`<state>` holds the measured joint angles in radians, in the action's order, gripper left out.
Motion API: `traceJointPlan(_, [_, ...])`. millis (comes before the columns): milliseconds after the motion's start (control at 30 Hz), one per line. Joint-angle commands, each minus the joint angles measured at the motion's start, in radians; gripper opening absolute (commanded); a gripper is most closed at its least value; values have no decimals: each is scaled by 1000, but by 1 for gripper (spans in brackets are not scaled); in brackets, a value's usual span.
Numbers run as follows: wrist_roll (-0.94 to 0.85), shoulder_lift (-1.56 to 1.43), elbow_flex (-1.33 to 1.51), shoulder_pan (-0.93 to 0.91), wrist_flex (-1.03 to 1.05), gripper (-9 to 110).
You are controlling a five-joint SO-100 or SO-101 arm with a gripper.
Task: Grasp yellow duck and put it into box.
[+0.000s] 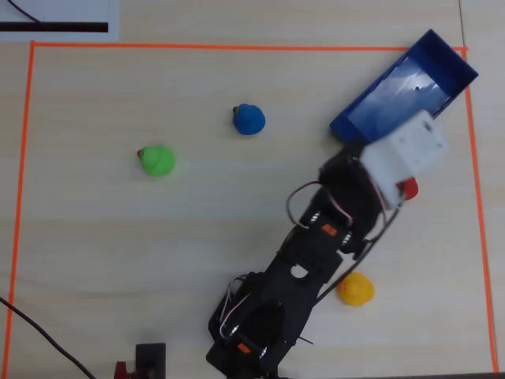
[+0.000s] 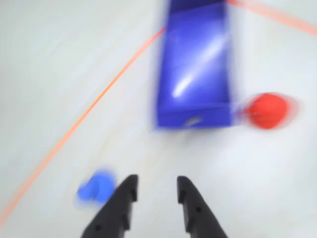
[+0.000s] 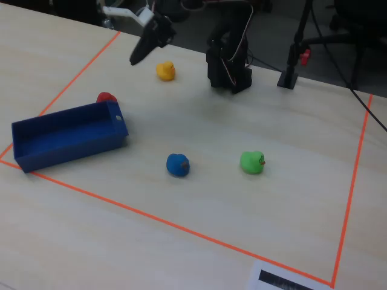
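Your surface (image 3: 199,199) carries the box (image 3: 63,136) by the taped corner, with a red duck (image 3: 106,97) just beside its end wall. Your pincer (image 2: 154,191) hangs in the air, slightly open and empty. The yellow duck (image 1: 356,289) sits on the surface close beside the arm's base, well apart from the box.

Yellow-orange for the yellow duck (image 1: 356,289), glossy deep blue for the box (image 3: 66,140), red (image 2: 267,111), green (image 3: 252,162) and blue (image 3: 178,165) for the other ducks, black for the gripper (image 2: 154,191), orange tape (image 3: 175,226) bordering pale wood-grain table (image 3: 199,130).
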<state>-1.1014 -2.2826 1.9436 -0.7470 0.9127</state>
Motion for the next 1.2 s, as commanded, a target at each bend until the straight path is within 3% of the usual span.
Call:
traceJointPlan(0, [21,58,-101,-402,74,12])
traceJointPlan(200, [-107,46,-106,-741,434,26])
traceJointPlan(267, [-195,26,-100,-784,546,28])
traceJointPlan(500, [-206,18,-74,-802,719,36])
traceJointPlan(733, [-242,152,12,-890,643,42])
traceJointPlan(1167, [-468,190,365,-1031,244,49])
